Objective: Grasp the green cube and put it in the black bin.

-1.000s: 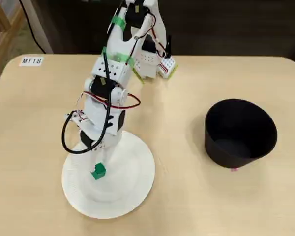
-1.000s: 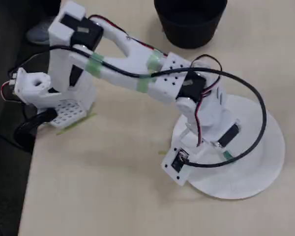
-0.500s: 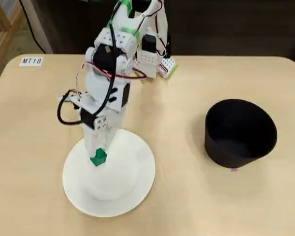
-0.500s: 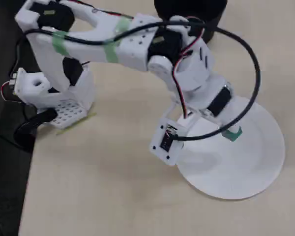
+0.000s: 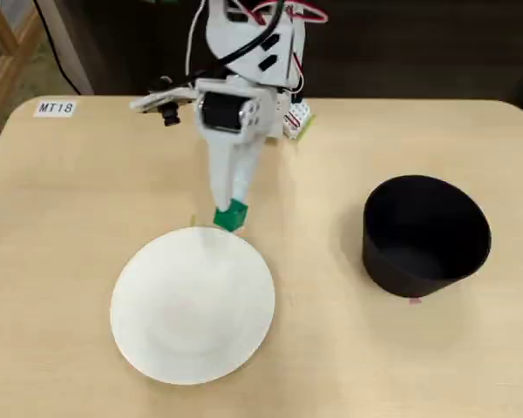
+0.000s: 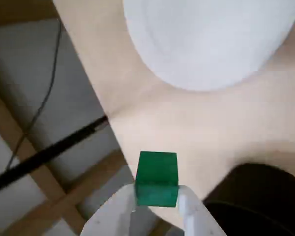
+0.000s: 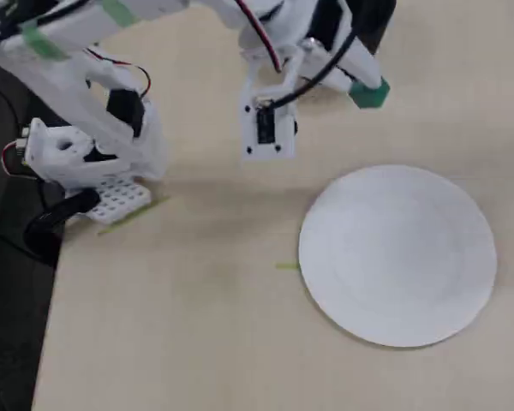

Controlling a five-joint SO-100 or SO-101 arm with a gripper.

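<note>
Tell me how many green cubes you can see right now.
1. The green cube is clamped in the pincer, lifted clear of the white plate. None visible elsewhere; the black bin's interior is only partly seen.

I see my arm (image 5: 235, 52) raised off the worktop (image 5: 70, 218), reaching from its base (image 7: 94, 171) at the far edge in a fixed view toward the near side. The wrist is angled downward, with the pincer (image 5: 230, 214) pointing down and toward me. Its two white fingers (image 6: 194, 211) are closed on the green cube (image 5: 231, 215), which shows between the tips in the wrist view (image 6: 157, 178). In a fixed view the pincer (image 7: 366, 92) extends to the right with the cube at its tip, held in the air. Red and black cables (image 7: 274, 51) loop along the upper links.
</note>
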